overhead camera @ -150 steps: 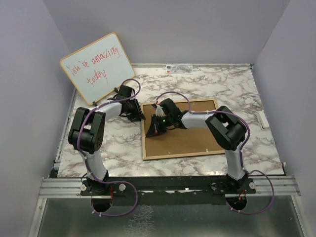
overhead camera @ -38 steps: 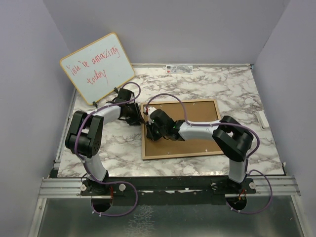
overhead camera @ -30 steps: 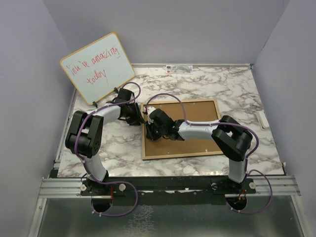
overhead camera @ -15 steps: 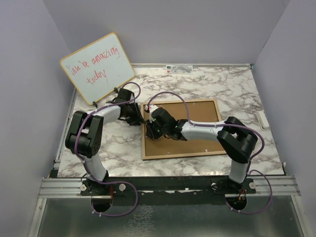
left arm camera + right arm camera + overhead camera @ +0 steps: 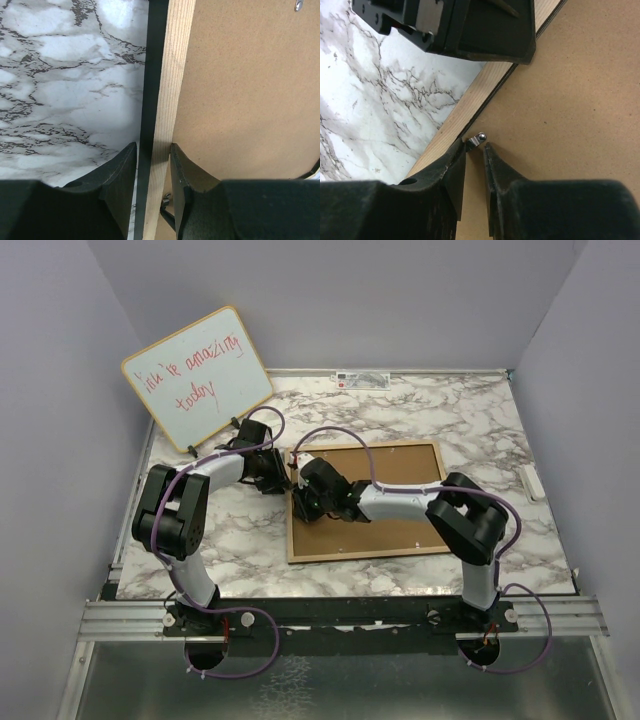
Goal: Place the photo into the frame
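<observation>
Frame likely stiff and light; left gripper clamps its left rail, a sound hold; right gripper, nearly closed round the metal tab, perhaps pinches it

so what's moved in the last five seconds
The right gripper shifted slightly left and nearer, toward the left rail of the frame; its tips now sit at a small metal tab. The left gripper edged in and straddles that rail. The frame and the whiteboard stayed put.
</observation>
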`<state>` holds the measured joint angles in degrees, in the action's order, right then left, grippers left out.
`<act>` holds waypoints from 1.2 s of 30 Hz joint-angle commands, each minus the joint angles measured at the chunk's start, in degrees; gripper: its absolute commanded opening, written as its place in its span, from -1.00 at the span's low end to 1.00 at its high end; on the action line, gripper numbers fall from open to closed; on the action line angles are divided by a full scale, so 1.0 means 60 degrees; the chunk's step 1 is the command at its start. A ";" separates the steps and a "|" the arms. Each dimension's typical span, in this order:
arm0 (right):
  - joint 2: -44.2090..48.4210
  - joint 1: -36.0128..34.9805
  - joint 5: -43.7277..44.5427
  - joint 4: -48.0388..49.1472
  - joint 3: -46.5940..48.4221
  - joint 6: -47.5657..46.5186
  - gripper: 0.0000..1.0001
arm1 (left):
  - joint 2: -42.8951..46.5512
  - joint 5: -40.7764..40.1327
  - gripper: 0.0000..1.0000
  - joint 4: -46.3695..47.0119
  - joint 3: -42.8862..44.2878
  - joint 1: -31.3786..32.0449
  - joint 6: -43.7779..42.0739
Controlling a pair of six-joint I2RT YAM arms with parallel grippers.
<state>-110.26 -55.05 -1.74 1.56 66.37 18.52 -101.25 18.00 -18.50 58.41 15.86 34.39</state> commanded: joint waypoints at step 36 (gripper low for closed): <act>-0.0370 -0.0417 0.1709 0.1449 -0.1936 -0.1895 -0.76 | -0.0527 -0.0001 -0.30 -0.0622 -0.0056 -0.0134 -0.0425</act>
<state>-109.65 -56.77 3.64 15.38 58.70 11.42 -101.38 18.50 -18.48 58.46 15.57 33.80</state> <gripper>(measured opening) 0.124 0.351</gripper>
